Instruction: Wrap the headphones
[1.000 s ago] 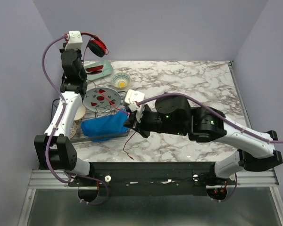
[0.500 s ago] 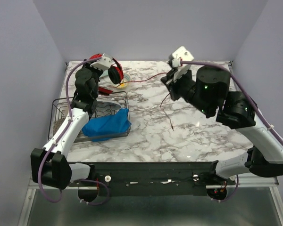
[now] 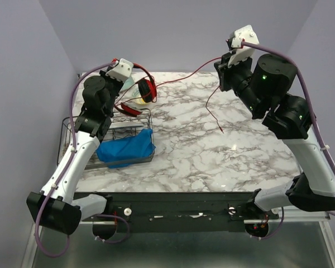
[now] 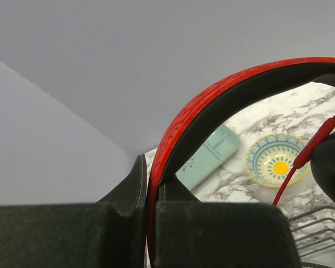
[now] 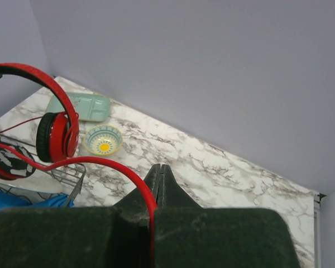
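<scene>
My left end effector (image 4: 151, 173) is clamped on the red headband (image 4: 212, 95). It holds the headphones (image 3: 147, 89) in the air above the far left of the counter (image 3: 201, 151), near the wire rack (image 3: 67, 131) and the blue cloth (image 3: 125, 148). My right end effector (image 5: 161, 170) is pinched tight on the cable (image 3: 190, 71), raised at the far right. The cable runs in a slack curve between the 2 arms, and its loose tail dangles over the counter.
</scene>
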Robot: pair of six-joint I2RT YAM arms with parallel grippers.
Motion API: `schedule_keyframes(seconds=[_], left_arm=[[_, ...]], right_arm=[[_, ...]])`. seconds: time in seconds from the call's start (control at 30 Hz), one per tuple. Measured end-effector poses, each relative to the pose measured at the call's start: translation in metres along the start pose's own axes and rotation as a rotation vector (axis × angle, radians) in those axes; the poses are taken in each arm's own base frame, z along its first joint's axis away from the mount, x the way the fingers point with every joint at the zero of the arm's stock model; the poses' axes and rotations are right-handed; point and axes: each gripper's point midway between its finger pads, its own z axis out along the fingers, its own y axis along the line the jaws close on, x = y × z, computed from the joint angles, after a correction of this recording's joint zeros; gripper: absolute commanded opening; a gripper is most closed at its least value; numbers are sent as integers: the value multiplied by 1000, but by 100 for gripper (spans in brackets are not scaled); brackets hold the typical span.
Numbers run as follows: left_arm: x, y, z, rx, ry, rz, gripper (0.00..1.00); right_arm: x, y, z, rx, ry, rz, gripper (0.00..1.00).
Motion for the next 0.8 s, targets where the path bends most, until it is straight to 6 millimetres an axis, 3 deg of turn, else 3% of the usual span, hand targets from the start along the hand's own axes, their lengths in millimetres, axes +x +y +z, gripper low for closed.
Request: schedule_keyframes(seconds=[0.07,0.3,0.4,0.57,0.67,0.8], left_arm=[[2,-5,-1,22,7,-13,0],[4,-54,-20,279,59,-79,0],[-2,-69,-39,381,64,-116,0],[-17,-79,-65,489,51,-184,0],[-28,-79,-75,520,37,-226,0],[-40,-79,-86,540,29,-294,0]], right_arm=[[2,-2,7,12,4,-4,1],[18,-21,35,78,47,-21,1],[22,-44,43,139,58,-17,1],[28,-84,46,229,67,2,1],[45,-111,50,273,98,26,1],[84,-126,54,287,172,47,1]])
